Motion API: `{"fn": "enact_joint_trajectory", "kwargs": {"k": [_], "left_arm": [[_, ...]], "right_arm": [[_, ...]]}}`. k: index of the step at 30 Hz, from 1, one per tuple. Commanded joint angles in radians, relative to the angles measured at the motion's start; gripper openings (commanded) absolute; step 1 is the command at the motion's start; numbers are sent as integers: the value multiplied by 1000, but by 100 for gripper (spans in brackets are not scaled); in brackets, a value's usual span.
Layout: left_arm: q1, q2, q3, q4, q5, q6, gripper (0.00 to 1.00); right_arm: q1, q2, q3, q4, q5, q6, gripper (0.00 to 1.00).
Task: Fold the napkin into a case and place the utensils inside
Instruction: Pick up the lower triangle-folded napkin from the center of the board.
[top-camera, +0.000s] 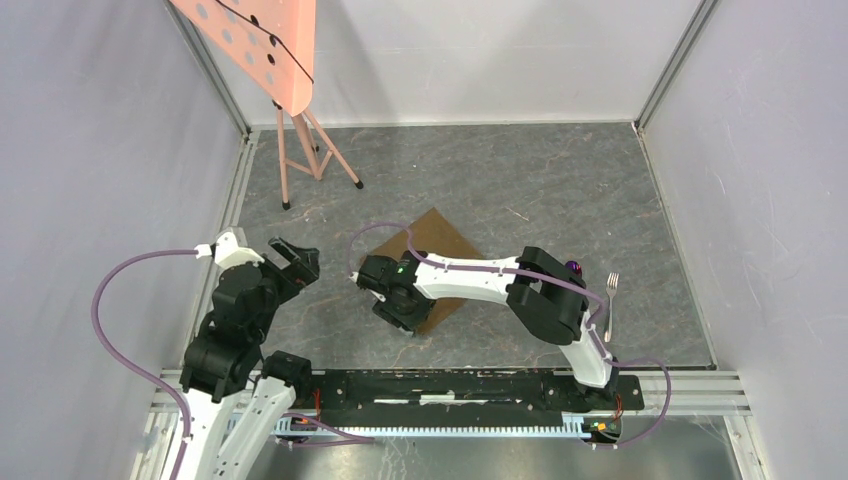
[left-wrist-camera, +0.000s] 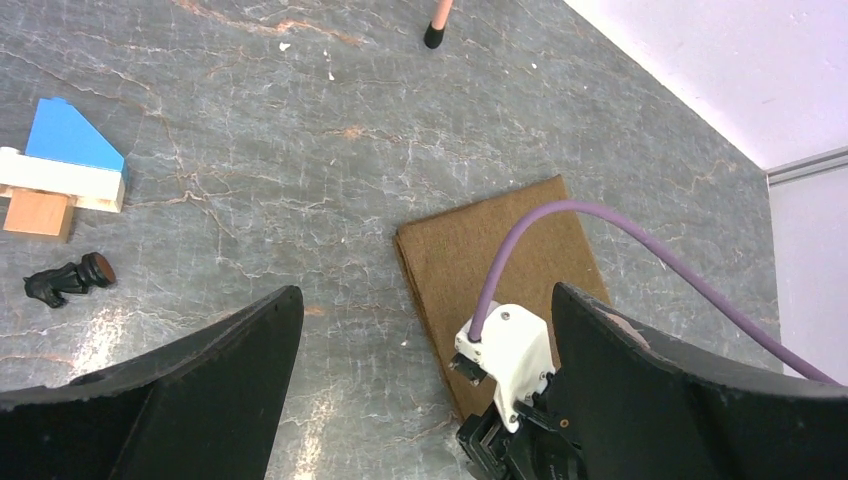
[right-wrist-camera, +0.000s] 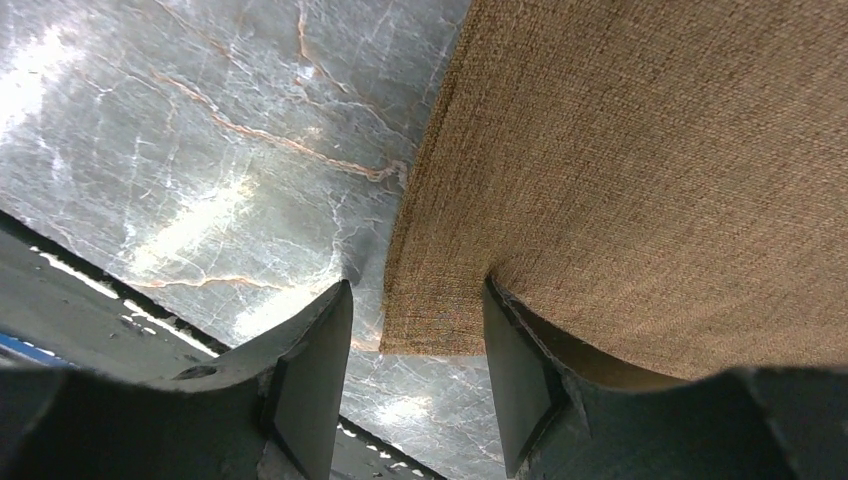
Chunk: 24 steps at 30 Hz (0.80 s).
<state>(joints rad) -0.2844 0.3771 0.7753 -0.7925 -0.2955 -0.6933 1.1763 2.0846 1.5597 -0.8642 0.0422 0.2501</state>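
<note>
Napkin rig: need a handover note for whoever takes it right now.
Left gripper: open, empty, hovering left of the napkin.
Right gripper: jaws apart, astride the napkin's near-left edge.
Fork and purple-handled utensil: right of the napkin, outside it; the purple one mostly hidden by the right arm.
Done: nothing complete; napkin lies broad and flat.
Left: fold it narrow, load both utensils.

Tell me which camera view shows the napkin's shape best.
The left wrist view: most of the napkin lies uncovered. In the top view the right arm hides its middle. The right wrist view shows only one corner, at the right claw.
</note>
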Motion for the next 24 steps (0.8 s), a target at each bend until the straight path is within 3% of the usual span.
{"fn": "enact_joint_trajectory", "kwargs": {"k": [1, 7, 9, 18, 24], "left_arm": [[2, -14, 44, -4, -30, 52, 100], [2, -27, 58, -8, -37, 60, 100], [2, -27, 60, -11, -38, 60, 100], [2, -10, 59, -20, -32, 54, 100], [2, 45, 45, -22, -16, -20, 100]], "right_arm": [[8, 27, 30, -17, 9, 10, 56], [7, 64, 11, 2, 49, 6, 52], [8, 69, -13, 24, 61, 4, 46], [8, -1, -108, 155, 116, -41, 1], [-19, -182, -204, 333, 0, -46, 0]]}}
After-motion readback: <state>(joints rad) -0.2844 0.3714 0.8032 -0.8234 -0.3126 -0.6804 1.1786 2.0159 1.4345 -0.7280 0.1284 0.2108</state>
